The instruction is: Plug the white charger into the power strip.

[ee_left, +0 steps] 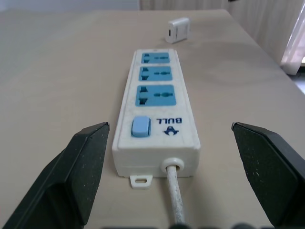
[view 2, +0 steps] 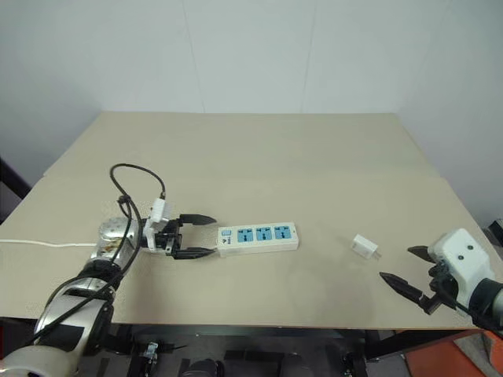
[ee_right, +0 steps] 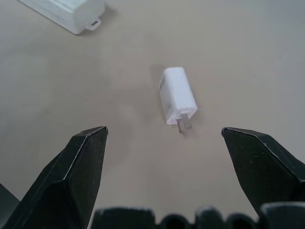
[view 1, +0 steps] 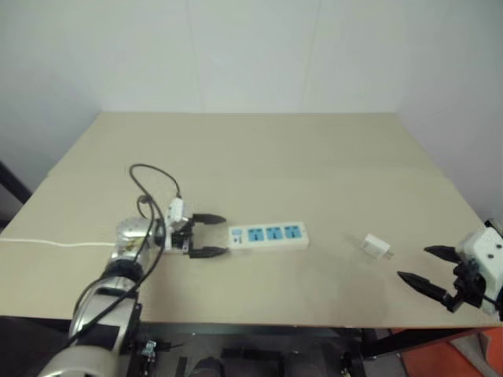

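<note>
Both tools spread — left tool [view 1: 209, 235] faces power strip [view 1: 268, 235] (three blue sockets), right tool [view 1: 428, 265] near white charger [view 1: 376, 247].

White power strip [ee_left: 157, 114] with blue sockets — white charger [ee_right: 177, 95], seemingly plain, on beige table [view 1: 259, 149]

Tan table [view 1: 259, 149]: strip [view 1: 268, 235] lies flat near front edge; charger [view 1: 376, 247] on its side, well apart rightward.
</note>
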You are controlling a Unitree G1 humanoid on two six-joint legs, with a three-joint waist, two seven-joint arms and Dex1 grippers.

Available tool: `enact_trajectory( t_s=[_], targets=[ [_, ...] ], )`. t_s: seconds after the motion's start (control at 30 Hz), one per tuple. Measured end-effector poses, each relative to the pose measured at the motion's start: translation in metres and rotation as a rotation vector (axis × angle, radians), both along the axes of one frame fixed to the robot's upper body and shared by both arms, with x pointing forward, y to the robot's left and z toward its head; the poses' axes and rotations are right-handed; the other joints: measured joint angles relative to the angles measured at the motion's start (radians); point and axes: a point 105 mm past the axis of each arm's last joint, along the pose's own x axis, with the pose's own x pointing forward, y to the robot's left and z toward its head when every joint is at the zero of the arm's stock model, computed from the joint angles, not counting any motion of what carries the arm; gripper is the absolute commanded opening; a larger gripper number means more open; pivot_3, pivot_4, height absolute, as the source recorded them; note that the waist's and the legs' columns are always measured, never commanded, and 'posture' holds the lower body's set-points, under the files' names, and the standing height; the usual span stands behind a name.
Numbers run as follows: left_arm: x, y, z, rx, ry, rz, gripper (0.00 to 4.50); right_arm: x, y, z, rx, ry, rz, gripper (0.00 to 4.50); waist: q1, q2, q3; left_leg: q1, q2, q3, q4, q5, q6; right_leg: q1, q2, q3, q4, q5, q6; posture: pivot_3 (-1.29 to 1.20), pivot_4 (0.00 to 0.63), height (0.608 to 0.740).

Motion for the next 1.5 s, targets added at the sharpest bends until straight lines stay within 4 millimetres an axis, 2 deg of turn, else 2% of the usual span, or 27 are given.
enact_trajectory(
  t_s=[0.17, 0.37, 0.57, 0.8, 0.97, 1.23, 1.33, 1.4, 1.5],
  targets=[
    [0.004, -0.006, 0.0, 0.015, -0.026, -0.003, 4.48, -0.005, -0.003, 0.011, -0.029, -0.037, -0.021, 4.5, 0.001, 0.0, 0.0, 0.0, 0.0, 0.0, 0.0, 0.0, 0.0, 0.0, 0.0, 0.0, 0.0, 0.0, 0.0, 0.0, 0.15, 0.74],
    [0.002, -0.012, -0.013, 0.059, -0.009, -0.006, 4.48, -0.014, -0.005, 0.002, -0.032, 0.003, -0.039, 4.5, 0.001, -0.001, 0.0, 0.001, 0.0, 0.0, 0.0, 0.0, 0.0, 0.001, 0.0, 0.0, 0.0, 0.0, 0.001, 0.0, 0.15, 0.74],
    [0.005, -0.018, -0.023, 0.083, 0.013, 0.025, 4.48, -0.012, -0.01, 0.005, -0.029, -0.028, -0.082, 4.5, 0.001, -0.001, 0.0, 0.001, 0.0, 0.0, 0.0, 0.0, 0.0, 0.001, 0.0, 0.0, 0.0, 0.0, 0.001, 0.0, 0.15, 0.74],
    [0.013, -0.022, -0.016, 0.074, -0.002, 0.065, 4.48, -0.014, -0.01, 0.0, -0.022, -0.017, -0.091, 4.5, 0.001, -0.001, 0.0, 0.001, 0.0, 0.0, 0.0, 0.0, 0.0, 0.001, 0.0, 0.0, 0.0, 0.0, 0.001, 0.0, 0.15, 0.74],
    [0.012, -0.036, -0.021, 0.056, 0.035, 0.043, 4.48, -0.015, -0.012, -0.002, -0.03, -0.009, -0.104, 4.5, 0.001, -0.001, 0.0, 0.0, 0.0, 0.0, 0.0, 0.0, 0.0, 0.001, 0.0, 0.0, 0.0, 0.0, 0.001, 0.0, 0.15, 0.74],
    [0.012, -0.037, -0.024, 0.079, 0.041, 0.051, 4.48, -0.017, -0.013, -0.005, -0.042, -0.001, -0.116, 4.5, -0.001, -0.002, 0.0, 0.001, 0.0, 0.0, 0.0, 0.0, 0.0, 0.001, 0.0, 0.0, 0.001, 0.0, 0.001, 0.0, 0.15, 0.74],
    [0.016, -0.036, -0.025, 0.089, 0.034, 0.087, 3.87, -0.016, -0.012, -0.004, -0.041, -0.01, -0.121, 4.5, -0.001, -0.002, -0.001, 0.003, 0.0, 0.0, 0.0, 0.0, 0.0, 0.003, 0.0, 0.0, 0.0, 0.0, 0.001, 0.0, 0.15, 0.74],
    [0.018, -0.036, -0.026, 0.086, 0.035, 0.109, 3.3, -0.015, -0.011, -0.006, -0.039, -0.007, -0.118, 4.5, -0.001, -0.002, -0.001, 0.006, 0.0, 0.0, 0.0, 0.0, 0.0, 0.007, 0.0, 0.0, 0.0, 0.0, 0.001, 0.0, 0.15, 0.74],
    [0.018, -0.037, -0.027, 0.078, 0.037, 0.118, 3.29, -0.014, -0.01, -0.006, -0.04, -0.011, -0.122, 4.5, -0.001, -0.002, -0.001, 0.008, 0.0, 0.0, 0.0, 0.0, 0.0, 0.009, 0.0, 0.0, -0.001, -0.001, 0.002, 0.0, 0.15, 0.74]
  ],
)
